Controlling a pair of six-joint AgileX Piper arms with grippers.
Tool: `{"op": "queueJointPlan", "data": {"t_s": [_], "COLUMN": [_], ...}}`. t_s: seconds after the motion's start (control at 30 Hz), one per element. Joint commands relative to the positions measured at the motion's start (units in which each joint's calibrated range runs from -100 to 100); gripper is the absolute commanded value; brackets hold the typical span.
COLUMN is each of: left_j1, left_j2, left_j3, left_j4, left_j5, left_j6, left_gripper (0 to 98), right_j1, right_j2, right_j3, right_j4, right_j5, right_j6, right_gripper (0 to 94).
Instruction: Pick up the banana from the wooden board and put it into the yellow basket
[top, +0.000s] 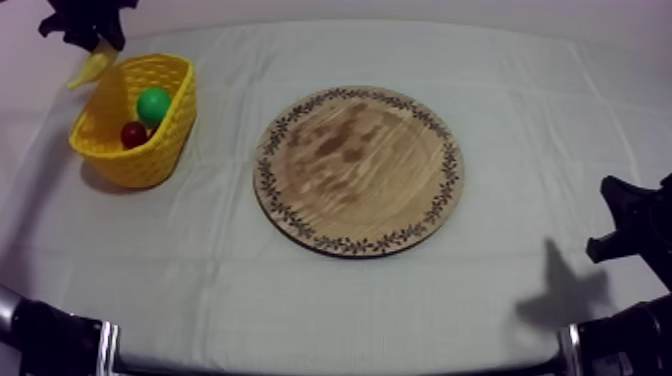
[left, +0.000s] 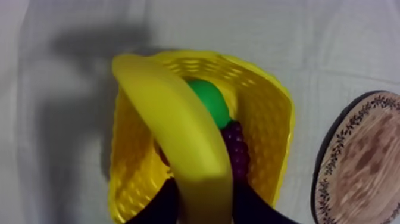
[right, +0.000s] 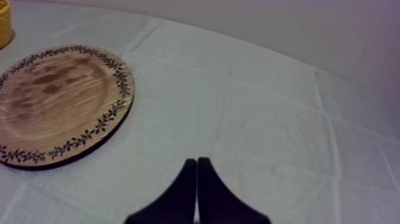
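My left gripper (top: 88, 35) is shut on the yellow banana (top: 91, 68) and holds it above the far left rim of the yellow basket (top: 165, 140). From the left wrist, the banana (left: 178, 137) hangs over the open basket (left: 268, 113), gripped between my black fingers (left: 158, 205). Inside the basket lie a round green thing (left: 209, 101), purple grapes (left: 237, 149) and a small red fruit (top: 133, 134). The round wooden board (top: 358, 170) lies bare at the table's middle. My right gripper (right: 197, 173) is shut on nothing, over the cloth to the right of the board (right: 53, 107).
The grey-white cloth (top: 300, 310) covers the table, with open room in front of and to the right of the board. My right arm (top: 635, 225) sits low at the right edge. The basket's edge (right: 3, 24) peeks in beyond the board.
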Motion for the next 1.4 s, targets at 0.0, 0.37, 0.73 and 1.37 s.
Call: {"op": "queueJointPlan", "data": {"t_s": [0.0,0.37,0.73,1.37], "left_j1": [-0.1,0.2,1.1,0.9], "left_j2": [0.0,4.9,12.1,7.9], "left_j3": [1.6,11.2,9.6,6.3], "left_j4": [0.10,0.93,1.19,0.54], "left_j5": [0.0,-3.2,-6.1,-7.2], "left_j6": [0.1,0.3,-1.6,-0.8], "left_gripper": [26.3,26.4,48.9,78.3], "right_j1": [0.0,0.0,0.0,0.0], "right_j2": [0.0,0.0,0.0,0.0], "right_j3": [0.1,0.1,0.1,0.1], "right_j4": [0.0,0.0,0.0,0.0], "right_j5": [0.0,0.0,0.0,0.0], "right_j6": [0.0,0.0,0.0,0.0], "right_gripper": [0.2,0.2,0.2,0.2]}}
